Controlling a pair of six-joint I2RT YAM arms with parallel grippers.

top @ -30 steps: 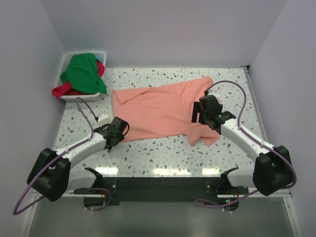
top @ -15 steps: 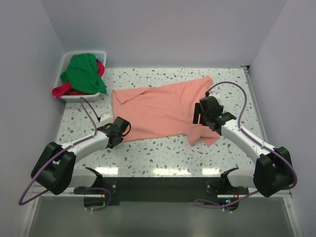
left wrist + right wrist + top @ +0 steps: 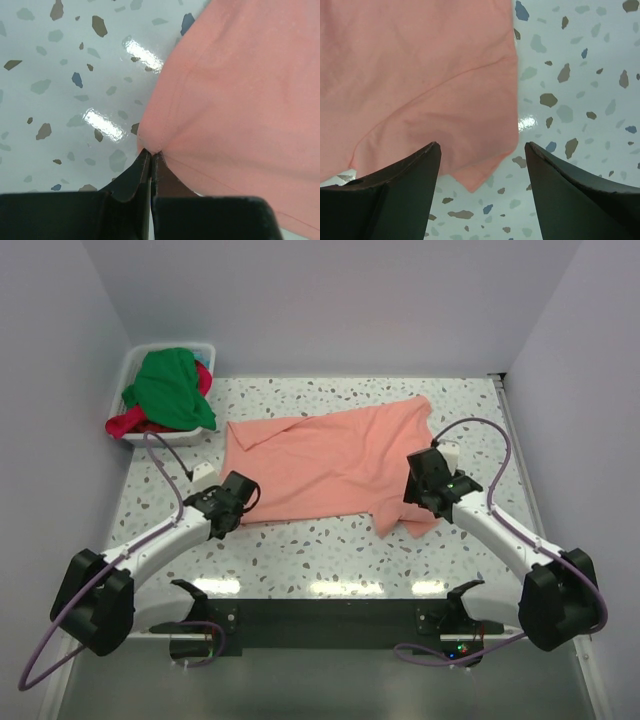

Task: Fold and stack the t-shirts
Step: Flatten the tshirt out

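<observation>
A salmon-pink t-shirt (image 3: 330, 455) lies spread across the middle of the table. My left gripper (image 3: 243, 506) is at its near left corner. In the left wrist view the left gripper (image 3: 151, 152) is shut, with the tip of the salmon-pink t-shirt's (image 3: 240, 90) corner pinched between its fingertips. My right gripper (image 3: 422, 504) hangs over the near right corner. In the right wrist view the right gripper (image 3: 482, 146) is open, its fingers astride the pink cloth (image 3: 420, 75) and the corner's point lying between them. A bright green t-shirt (image 3: 170, 385) and a red-magenta one (image 3: 125, 424) are heaped in the tub.
The white plastic tub (image 3: 134, 358) stands at the far left corner of the speckled table (image 3: 320, 540). Walls close in the left, back and right sides. A purple cable loops beside each arm.
My left gripper has shut on the pink shirt's near left corner. My right arm has shifted right and nearer, over the near right corner, with its jaws somewhat narrower.
</observation>
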